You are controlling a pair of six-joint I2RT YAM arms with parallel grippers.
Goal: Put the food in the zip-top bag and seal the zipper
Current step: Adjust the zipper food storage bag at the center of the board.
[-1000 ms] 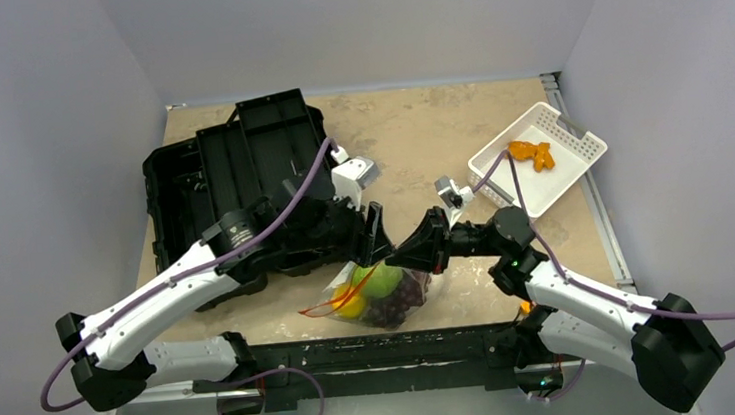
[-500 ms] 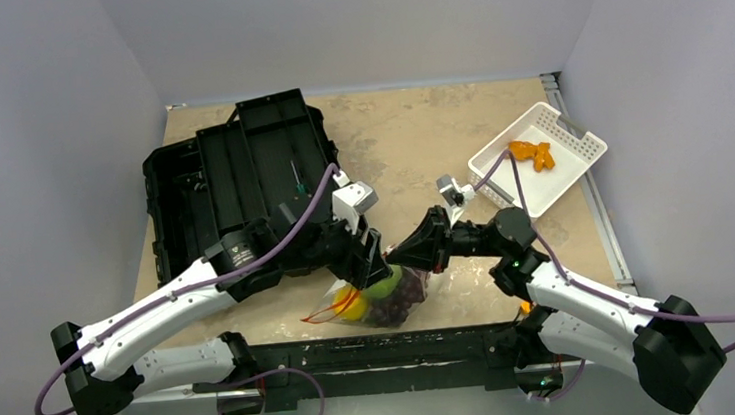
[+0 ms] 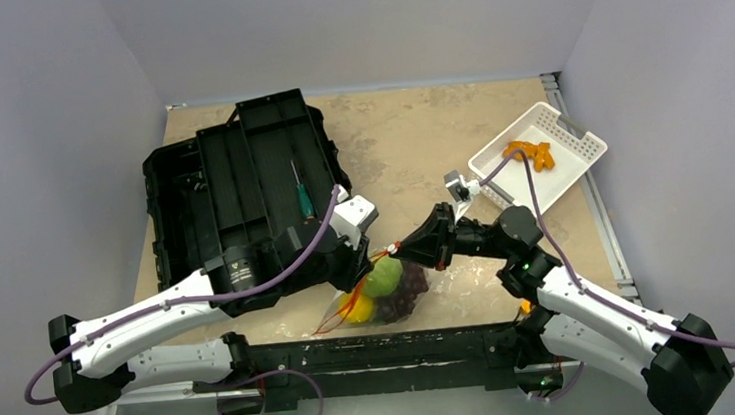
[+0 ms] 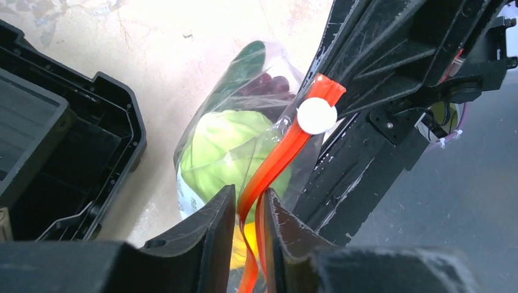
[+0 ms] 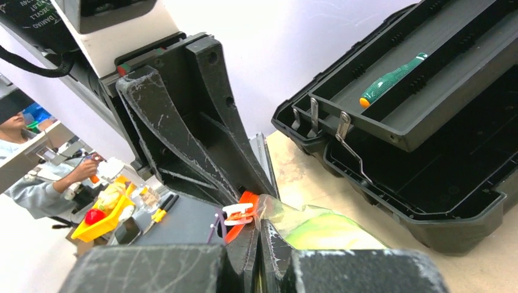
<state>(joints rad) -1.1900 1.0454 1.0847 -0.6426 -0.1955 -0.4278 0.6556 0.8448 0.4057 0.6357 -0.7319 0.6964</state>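
The clear zip-top bag (image 3: 383, 291) hangs between my grippers near the table's front edge, holding pale green cabbage (image 3: 382, 277), yellow lemon (image 3: 357, 310) and purple grapes (image 3: 408, 289). My left gripper (image 3: 364, 269) is closing on the orange-red zipper (image 4: 278, 155); the strip runs between its jaws (image 4: 249, 194), below the white slider (image 4: 316, 115). Cabbage (image 4: 223, 149) shows behind the strip. My right gripper (image 3: 407, 248) is shut on the bag's corner (image 5: 259, 227) right beside the slider (image 5: 238, 212). The bag (image 5: 305, 223) and cabbage (image 5: 324, 235) lie just past its tips.
An open black toolbox (image 3: 231, 179) fills the left of the table, with a green-handled screwdriver (image 3: 303, 201) in its tray, also in the right wrist view (image 5: 391, 79). A white slotted basket (image 3: 566, 175) with an orange item (image 3: 532, 154) stands at the back right.
My left gripper has come down from open above the bag and is closing on the zipper strip, shifting left. The right gripper with the bag corner has risen slightly.
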